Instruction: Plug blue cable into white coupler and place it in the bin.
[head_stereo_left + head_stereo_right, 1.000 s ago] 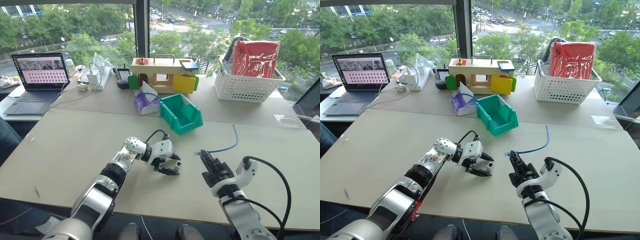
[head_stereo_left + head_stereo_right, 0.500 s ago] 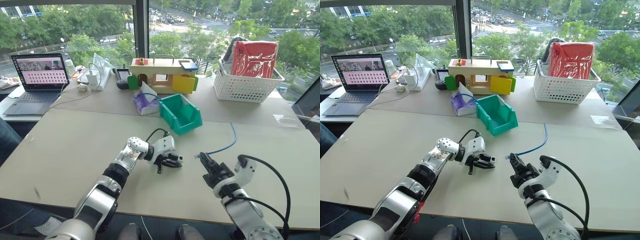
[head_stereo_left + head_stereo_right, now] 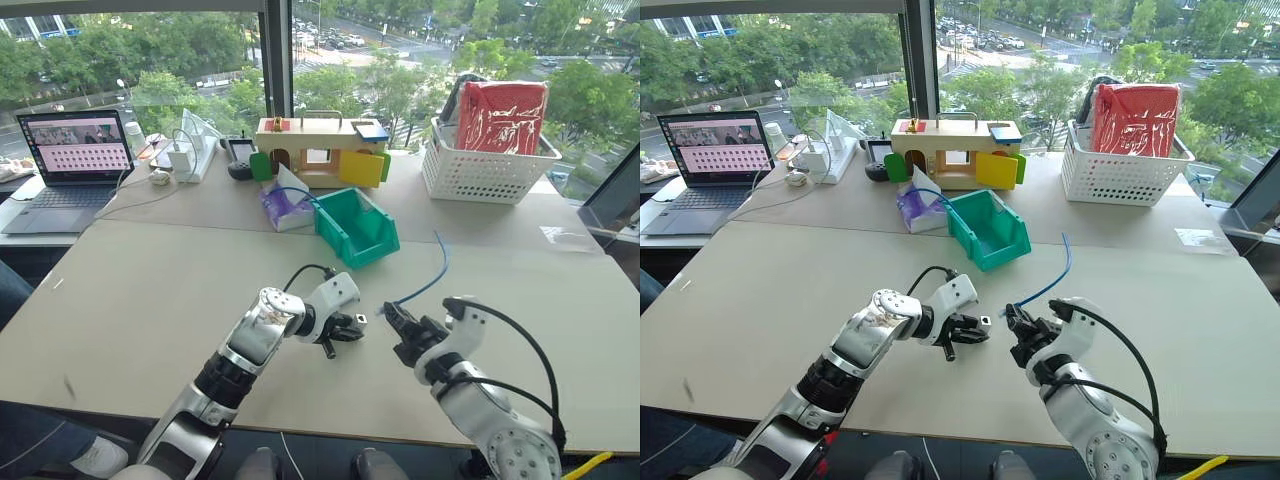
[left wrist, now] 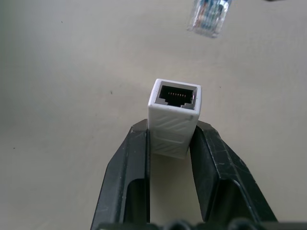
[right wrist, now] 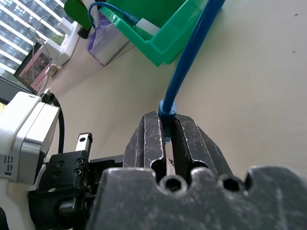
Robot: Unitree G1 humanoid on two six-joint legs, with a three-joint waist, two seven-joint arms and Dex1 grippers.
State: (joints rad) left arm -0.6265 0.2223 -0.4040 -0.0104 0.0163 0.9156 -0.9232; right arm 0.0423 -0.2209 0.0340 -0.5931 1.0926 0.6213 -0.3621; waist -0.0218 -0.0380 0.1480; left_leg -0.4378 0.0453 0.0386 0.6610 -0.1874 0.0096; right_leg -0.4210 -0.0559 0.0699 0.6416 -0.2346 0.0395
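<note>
My left gripper (image 3: 352,326) is shut on the white coupler (image 4: 173,120), held just above the table with its dark socket facing my right gripper (image 3: 390,316). That gripper is shut on the blue cable (image 3: 424,280) right behind its clear plug (image 4: 209,17). The plug hangs a short way in front of the socket, off to one side and apart from it. The cable's free length arcs back over the table towards the teal bin (image 3: 336,236), which stands behind both grippers with a blue cord and a white piece inside.
A white lattice basket (image 3: 485,170) with a red bag stands at the back right. A wooden toy box (image 3: 320,150) and a purple tissue pack (image 3: 285,206) sit behind the bin. A laptop (image 3: 70,150) is at the far left.
My left gripper has shut on the coupler and rolled to point it sideways at the right gripper. The right gripper has brought the plug closer to it.
</note>
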